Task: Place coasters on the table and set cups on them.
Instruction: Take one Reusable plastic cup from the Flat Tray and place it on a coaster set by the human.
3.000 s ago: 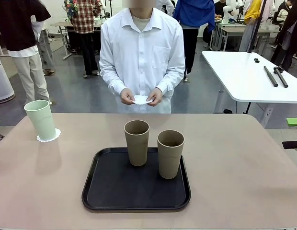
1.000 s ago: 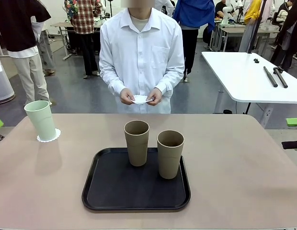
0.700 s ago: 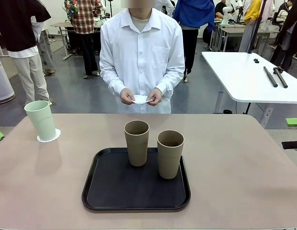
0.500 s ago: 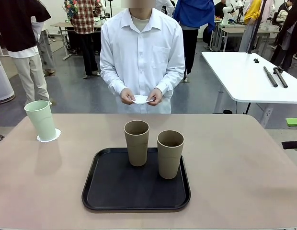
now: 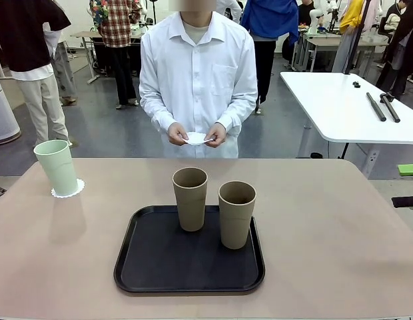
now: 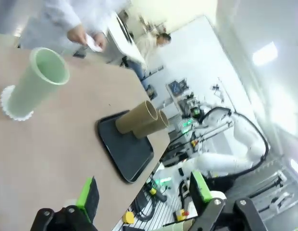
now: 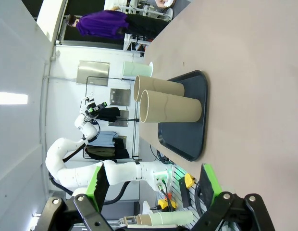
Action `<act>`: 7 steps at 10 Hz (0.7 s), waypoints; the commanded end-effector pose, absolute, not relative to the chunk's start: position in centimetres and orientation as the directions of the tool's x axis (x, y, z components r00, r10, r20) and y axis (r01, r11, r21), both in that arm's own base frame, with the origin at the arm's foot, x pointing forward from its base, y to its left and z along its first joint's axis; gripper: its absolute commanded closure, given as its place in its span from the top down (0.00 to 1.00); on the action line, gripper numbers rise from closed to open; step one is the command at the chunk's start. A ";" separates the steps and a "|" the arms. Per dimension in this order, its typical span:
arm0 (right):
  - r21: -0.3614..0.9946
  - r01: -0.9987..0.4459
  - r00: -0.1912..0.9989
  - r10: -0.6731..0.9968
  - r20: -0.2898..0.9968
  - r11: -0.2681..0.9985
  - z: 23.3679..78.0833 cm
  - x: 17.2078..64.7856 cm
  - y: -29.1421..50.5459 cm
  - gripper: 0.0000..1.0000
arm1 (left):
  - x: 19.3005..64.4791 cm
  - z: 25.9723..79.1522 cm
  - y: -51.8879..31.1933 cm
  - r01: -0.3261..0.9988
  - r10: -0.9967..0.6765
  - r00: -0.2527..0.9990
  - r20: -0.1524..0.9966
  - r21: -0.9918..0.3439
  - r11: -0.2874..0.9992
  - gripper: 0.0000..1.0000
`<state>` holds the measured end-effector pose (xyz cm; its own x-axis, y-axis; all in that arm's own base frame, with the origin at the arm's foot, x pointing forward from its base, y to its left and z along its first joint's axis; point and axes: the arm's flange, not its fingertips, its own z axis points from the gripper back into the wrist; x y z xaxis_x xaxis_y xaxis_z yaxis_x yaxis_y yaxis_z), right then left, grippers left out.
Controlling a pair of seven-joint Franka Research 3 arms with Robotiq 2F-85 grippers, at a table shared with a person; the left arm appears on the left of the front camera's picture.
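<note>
Cup [image 5: 57, 165], green, stands on coaster [image 5: 67, 191]; left tool [image 6: 144, 190] just pulled back, wide open, empty. Right tool [image 7: 154, 180] still, also wide open, empty. 2 brown cups [image 5: 190, 198] wait on tray [image 5: 133, 267].

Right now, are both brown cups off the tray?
No, the left brown cup and the right brown cup both stand on the tray.

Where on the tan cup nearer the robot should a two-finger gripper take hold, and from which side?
Grip the nearer tan cup across its upper wall, just under the rim, coming from the robot's right. Upright and widening upward, it should resist slipping; the other tan cup crowds its left.
</note>
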<state>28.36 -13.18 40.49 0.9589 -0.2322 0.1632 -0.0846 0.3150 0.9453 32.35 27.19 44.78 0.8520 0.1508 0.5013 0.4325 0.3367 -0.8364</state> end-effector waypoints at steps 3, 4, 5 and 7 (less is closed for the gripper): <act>0.949 -0.089 0.958 -0.236 0.165 0.302 40.6 28.5 -13.2 1.00 | 36.1 41.0 33.3 0.120 0.306 0.931 0.198 -0.959 0.255 1.00; 0.949 -0.089 0.958 -0.236 0.165 0.302 40.6 28.5 -13.2 1.00 | 35.9 40.9 33.1 0.125 0.309 0.929 0.205 -0.958 0.258 1.00; 0.949 -0.089 0.958 -0.236 0.165 0.302 40.6 28.5 -13.2 1.00 | 35.5 40.4 32.9 0.109 0.304 0.933 0.194 -0.955 0.275 1.00; 0.949 -0.089 0.958 -0.236 0.165 0.302 40.6 28.5 -13.2 1.00 | 35.8 40.8 32.0 0.109 0.257 0.946 0.196 -0.942 0.316 1.00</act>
<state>28.37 -13.18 40.48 0.9589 -0.2322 0.1631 -0.0845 0.3151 0.9453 36.13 32.51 39.94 0.9400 0.2755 0.2015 0.1219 0.2807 -0.9520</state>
